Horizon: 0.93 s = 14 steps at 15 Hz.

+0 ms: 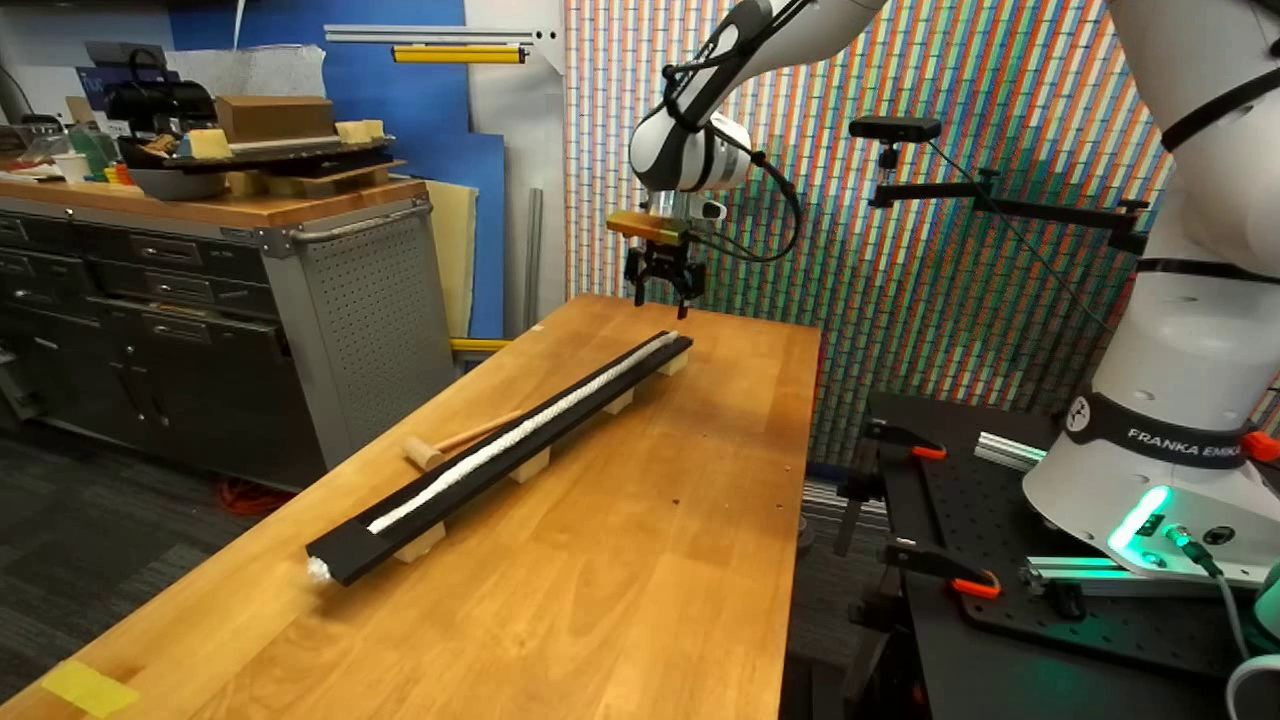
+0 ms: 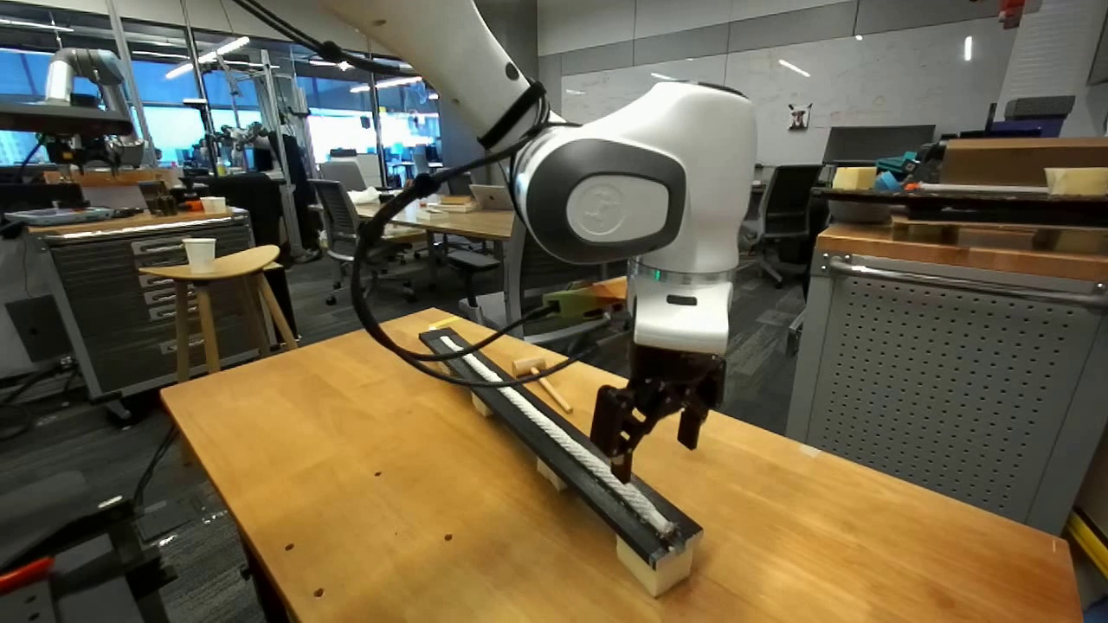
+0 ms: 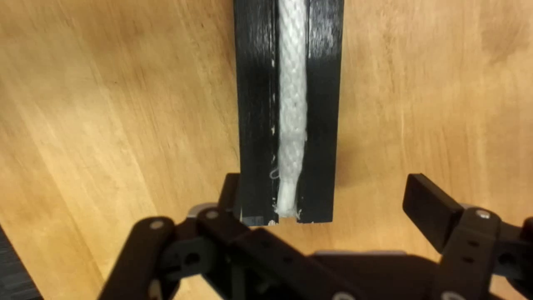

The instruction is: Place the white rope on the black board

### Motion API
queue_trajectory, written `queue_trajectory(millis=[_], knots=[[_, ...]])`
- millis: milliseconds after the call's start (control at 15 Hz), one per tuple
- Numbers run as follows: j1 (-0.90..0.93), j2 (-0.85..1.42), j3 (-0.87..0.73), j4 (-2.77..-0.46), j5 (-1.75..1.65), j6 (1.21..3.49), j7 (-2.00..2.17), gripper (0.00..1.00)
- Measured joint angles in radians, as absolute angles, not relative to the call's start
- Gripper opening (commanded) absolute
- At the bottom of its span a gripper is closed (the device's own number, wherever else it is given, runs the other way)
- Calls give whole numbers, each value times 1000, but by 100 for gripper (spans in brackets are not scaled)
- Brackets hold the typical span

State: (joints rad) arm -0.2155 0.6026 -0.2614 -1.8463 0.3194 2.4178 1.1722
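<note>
The white rope (image 1: 530,425) lies along the middle of the black board (image 1: 350,548) in both exterior views; rope (image 2: 554,430) and board (image 2: 679,517). In the wrist view the rope (image 3: 292,91) sits in the groove of the board (image 3: 258,104), its end just short of the board's end. A frayed white tuft (image 1: 318,569) shows at the opposite end, past a stretch where black covers the rope's line. My gripper (image 1: 661,305) is open and empty above the board's end, seen also in an exterior view (image 2: 655,459) and the wrist view (image 3: 322,187).
The board rests on several pale blocks (image 1: 420,543) on the wooden table (image 1: 640,580). A wooden mallet (image 1: 425,453) lies beside the board, also seen in an exterior view (image 2: 528,366). Yellow tape (image 1: 90,688) marks a table corner. A cabinet (image 2: 943,372) stands beyond the table.
</note>
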Motion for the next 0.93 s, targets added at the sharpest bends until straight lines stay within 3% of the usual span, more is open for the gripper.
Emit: queue_trajectory(millis=[933], knots=[[-108,219,-235,-2217,268,2532,1004,100]])
